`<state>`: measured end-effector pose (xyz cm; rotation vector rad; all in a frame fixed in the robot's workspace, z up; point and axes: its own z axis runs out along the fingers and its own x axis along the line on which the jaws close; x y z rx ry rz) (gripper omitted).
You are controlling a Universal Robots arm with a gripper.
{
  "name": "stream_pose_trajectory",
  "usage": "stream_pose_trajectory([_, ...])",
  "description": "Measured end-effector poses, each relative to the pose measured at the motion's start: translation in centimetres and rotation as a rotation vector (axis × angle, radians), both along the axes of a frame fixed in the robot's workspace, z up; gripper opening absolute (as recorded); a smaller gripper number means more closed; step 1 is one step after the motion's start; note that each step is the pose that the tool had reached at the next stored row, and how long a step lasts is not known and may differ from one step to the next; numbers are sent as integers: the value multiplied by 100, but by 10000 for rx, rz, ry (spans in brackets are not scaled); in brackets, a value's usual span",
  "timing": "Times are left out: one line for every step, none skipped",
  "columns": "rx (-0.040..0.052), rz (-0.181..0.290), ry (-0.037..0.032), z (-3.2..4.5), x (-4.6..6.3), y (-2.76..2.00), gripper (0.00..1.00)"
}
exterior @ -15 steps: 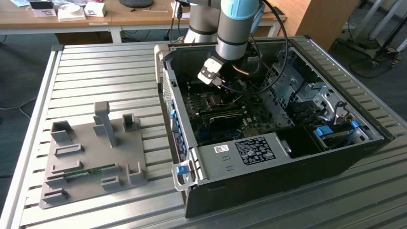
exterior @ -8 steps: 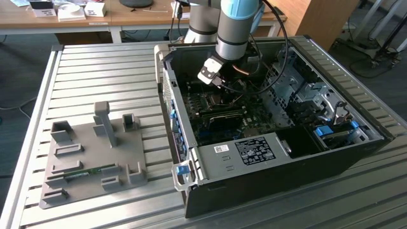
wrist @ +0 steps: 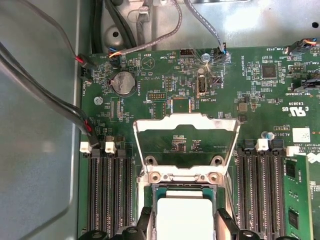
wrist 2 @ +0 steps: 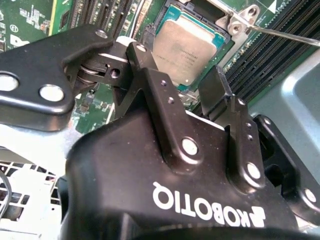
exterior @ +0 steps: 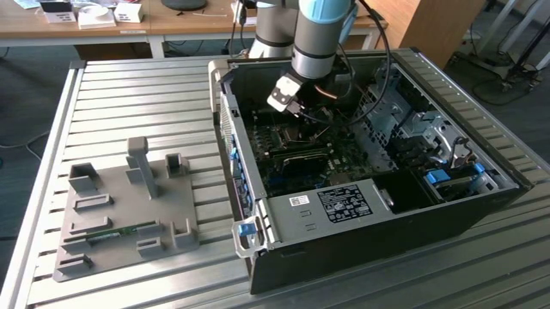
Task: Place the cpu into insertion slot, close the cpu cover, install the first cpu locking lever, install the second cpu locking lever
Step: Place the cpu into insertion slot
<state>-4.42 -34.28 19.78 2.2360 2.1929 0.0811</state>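
The cpu (wrist 2: 186, 49) (wrist: 183, 216), a flat silvery square, lies in the insertion slot (wrist 2: 221, 44) (wrist: 151, 194) on the green motherboard (wrist: 250, 85). My gripper (wrist 2: 180, 77) (wrist: 184, 221) (exterior: 297, 111) hangs just over it, open, one black finger (wrist 2: 145, 70) on each side of the chip and slightly clear of its edges. The cpu cover (wrist: 185, 122), a silvery frame with a square window, stands swung up on its hinge beyond the slot. In the second wrist view a thin metal locking lever (wrist 2: 287, 36) sticks out past the cover's hinge bracket (wrist 2: 241, 20).
The open computer case (exterior: 447, 212) lies on a slatted metal table (exterior: 129, 90). Long black memory slots (wrist: 110, 190) (wrist: 260, 190) flank the socket, and cable bundles (wrist: 45, 95) run along the case wall. A grey fixture plate (exterior: 120, 212) holding a memory stick (exterior: 112, 235) sits at the exterior view's left.
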Motion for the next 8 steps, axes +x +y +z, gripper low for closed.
stream_pose_trajectory([0, 0, 0, 8, 0, 0, 61])
stream_pose_trajectory([0, -1, 0, 16, 0, 0, 61])
stream_pose_trajectory([0, -1, 0, 24, 0, 0, 61])
stream_pose_trajectory([0, -1, 0, 30, 0, 0, 61])
stream_pose_trajectory([1, -1, 0, 35, 0, 0, 61])
stream_pose_trajectory([1, -1, -1, 41, 0, 0, 61])
stream_pose_trajectory([1, -1, 0, 47, 0, 1, 61])
stream_pose_trajectory([0, -1, 0, 54, 0, 0, 61])
